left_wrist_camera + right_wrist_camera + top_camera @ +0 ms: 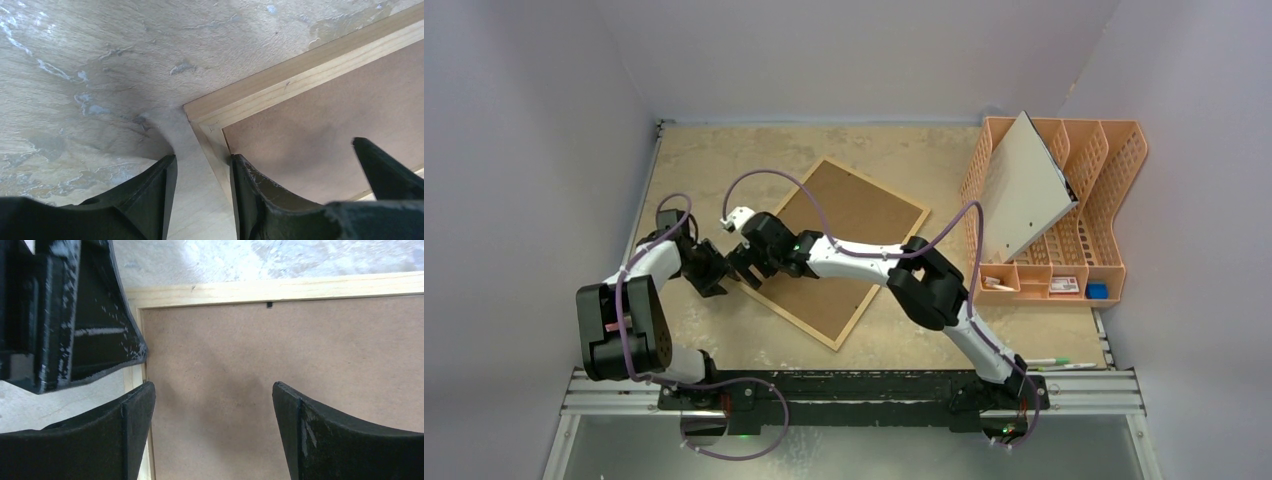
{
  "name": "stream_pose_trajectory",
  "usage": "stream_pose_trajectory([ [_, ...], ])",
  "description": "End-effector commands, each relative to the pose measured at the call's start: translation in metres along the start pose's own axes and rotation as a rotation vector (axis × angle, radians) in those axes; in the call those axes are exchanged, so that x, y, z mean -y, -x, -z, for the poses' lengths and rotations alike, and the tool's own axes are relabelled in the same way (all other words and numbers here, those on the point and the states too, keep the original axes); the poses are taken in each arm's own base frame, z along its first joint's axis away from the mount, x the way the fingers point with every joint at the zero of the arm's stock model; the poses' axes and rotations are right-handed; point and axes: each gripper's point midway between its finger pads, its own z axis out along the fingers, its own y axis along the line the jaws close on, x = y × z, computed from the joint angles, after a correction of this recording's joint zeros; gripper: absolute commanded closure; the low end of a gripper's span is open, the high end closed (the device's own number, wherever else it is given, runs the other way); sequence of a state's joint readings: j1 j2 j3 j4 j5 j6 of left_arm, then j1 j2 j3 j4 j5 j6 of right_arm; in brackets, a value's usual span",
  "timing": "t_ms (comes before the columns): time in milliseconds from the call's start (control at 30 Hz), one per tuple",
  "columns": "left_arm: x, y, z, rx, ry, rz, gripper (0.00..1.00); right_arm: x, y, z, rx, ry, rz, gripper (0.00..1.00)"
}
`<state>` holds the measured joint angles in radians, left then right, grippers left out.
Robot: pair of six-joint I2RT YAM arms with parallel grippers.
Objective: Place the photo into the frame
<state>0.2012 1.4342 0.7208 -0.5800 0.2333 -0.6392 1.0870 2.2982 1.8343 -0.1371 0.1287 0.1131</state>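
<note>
Both arms are crowded in on the left corner of the frame [864, 212]. It lies flat on the tabletop [714, 160] in the middle of the overhead view, turned at an angle. Its brown fibreboard back faces up and the light-wood rail runs round it.

The left gripper [712, 272] comes in from the left of the picture, right down at that corner. On its wrist camera, its fingers [150, 200] stand one on each side of the wooden rail just below the corner joint. One is outside over the tabletop and the other inside against the edge of the fibreboard. Only the inner one sits close to the wood, so they are not actually pinching it, only flanking it.

The right gripper [746, 265] reaches across the frame from the lower right and hangs just beside the left one. Its jaws are spread wide with nothing between them but bare fibreboard. On its wrist view, one fingertip [142, 395] sits over the left rail and the other is well in over the back. A small black tab [269, 304] shows at the inner edge of the top rail.

Over at the right of the overhead view stands an orange file rack [1114, 200], with a grey-white board [1024, 185] leaning tilted inside it.
</note>
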Motion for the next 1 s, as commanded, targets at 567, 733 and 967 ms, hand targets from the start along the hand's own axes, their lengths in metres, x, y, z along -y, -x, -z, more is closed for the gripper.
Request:
stream_pose_trajectory([
  [567, -0.016, 0.001, -0.010, -0.011, 0.020, 0.076, 0.75, -0.019, -0.019, -0.018, -0.056, 0.085, 0.027, 0.11],
  [733, -0.020, -0.002, -0.011, -0.020, 0.037, 0.093, 0.83, -0.020, -0.023, -0.021, -0.075, 0.093, 0.021, 0.11],
  [967, -0.024, -0.002, -0.011, -0.020, 0.052, 0.101, 0.91, -0.032, -0.038, -0.024, -0.122, 0.157, 0.007, 0.11],
])
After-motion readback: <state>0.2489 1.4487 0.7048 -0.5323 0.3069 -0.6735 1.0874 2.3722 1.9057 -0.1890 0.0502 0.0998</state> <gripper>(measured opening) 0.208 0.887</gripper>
